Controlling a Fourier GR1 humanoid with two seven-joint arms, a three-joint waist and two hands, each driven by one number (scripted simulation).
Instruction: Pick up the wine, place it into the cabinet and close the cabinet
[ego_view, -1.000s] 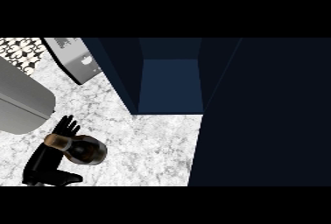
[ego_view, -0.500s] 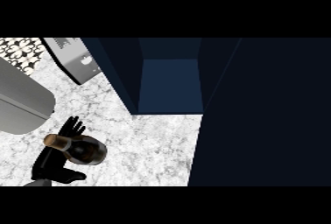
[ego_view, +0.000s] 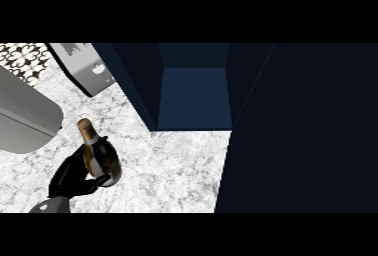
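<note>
left hand (ego_view: 74, 177) at lower left, fingers clamped on the wine (ego_view: 101, 155), neck tilted toward the upper left; cabinet (ego_view: 193, 97) open above.

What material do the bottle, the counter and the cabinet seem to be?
The bottle looks like dark glossy glass, with a pale highlight on its side and a brownish foil-like neck. The counter looks like polished marble: white with grey veins. The cabinet has a flat dark blue matt surface, possibly painted; unclear.
</note>
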